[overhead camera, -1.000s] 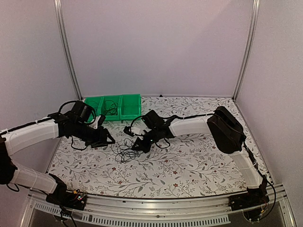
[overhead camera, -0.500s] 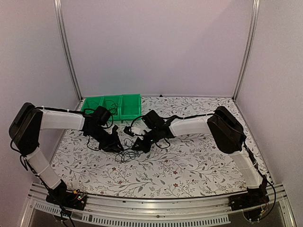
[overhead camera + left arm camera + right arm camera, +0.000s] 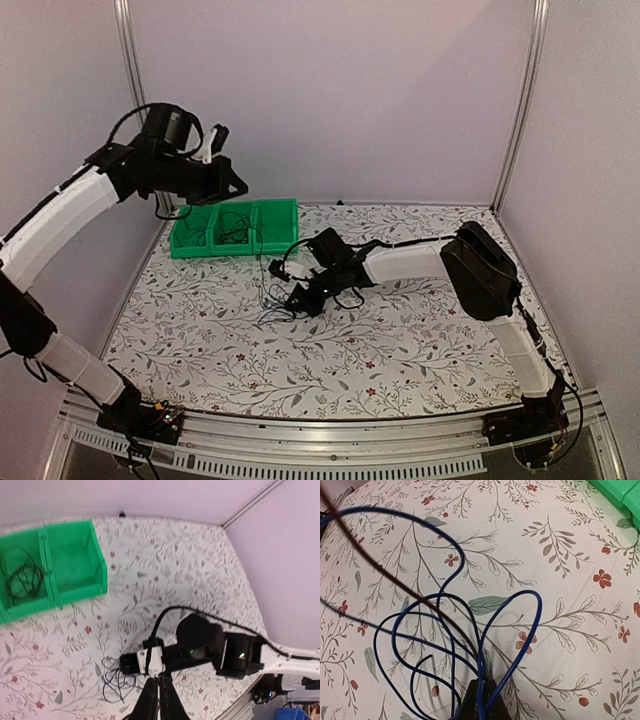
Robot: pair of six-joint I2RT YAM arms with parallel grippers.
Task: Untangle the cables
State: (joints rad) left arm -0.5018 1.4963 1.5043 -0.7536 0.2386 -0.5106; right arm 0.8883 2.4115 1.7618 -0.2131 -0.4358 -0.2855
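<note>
I see the surface [image 3: 420,350] under a white cloth printed w/ grey-green leafy sprigs & small red flowers. The moulded plastic three-section bin [image 3: 276,243] is bright green. The thin, wiry cables [image 3: 272,295] read black on the top cam, but deep blue on the right wrist cam, one of them dark brown. Arm shells [image 3: 60,215] are white w/ black joints. Walls [image 3: 330,100] are pale lilac.

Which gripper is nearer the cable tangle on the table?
Right. The right gripper sits at the cables, fingers shut on them; the left gripper hangs high near the green bin, well away.
</note>
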